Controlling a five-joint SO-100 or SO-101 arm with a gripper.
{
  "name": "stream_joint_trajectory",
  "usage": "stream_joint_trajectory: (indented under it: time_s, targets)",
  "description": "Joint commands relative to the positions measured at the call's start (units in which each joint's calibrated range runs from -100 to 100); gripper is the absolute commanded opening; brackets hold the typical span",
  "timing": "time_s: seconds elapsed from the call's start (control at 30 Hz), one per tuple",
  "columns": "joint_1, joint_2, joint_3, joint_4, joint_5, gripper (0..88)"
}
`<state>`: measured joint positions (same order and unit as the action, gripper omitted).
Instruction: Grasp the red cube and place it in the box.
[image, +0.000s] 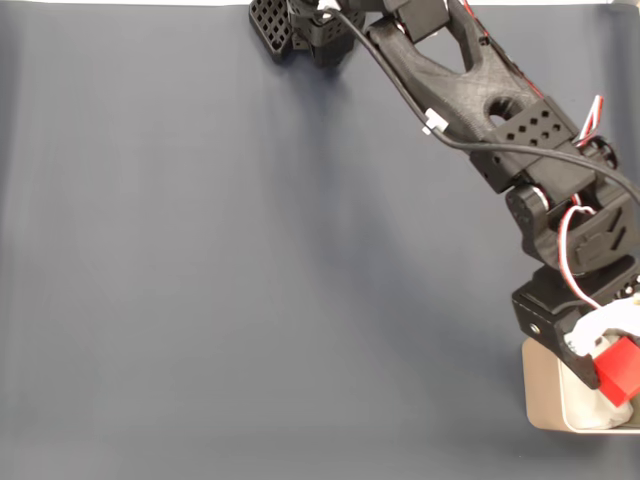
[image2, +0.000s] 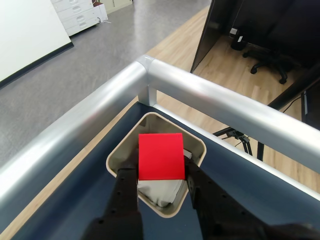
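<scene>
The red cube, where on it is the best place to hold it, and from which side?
Hold the red cube by two opposite flat side faces, coming from above. The wrist view shows the gripper doing that, a finger on each side, the cube's top face clear, over the box.

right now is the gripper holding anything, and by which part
The gripper holds the red cube, its fingers pinching the lower part of two opposite sides, above the box.
</scene>
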<state>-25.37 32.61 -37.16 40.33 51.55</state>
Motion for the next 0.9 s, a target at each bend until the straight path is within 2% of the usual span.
stream_joint_trajectory:
  time_s: [0.0, 0.23, 0.87]
  targets:
    - [0.23, -2.02, -3.81, -1.15, -0.59, 27.4]
    - [0.37, -2.28, -3.90, -0.50, -0.20, 34.2]
    - [0.44, -2.28, -4.08, -1.15, 0.15, 35.6]
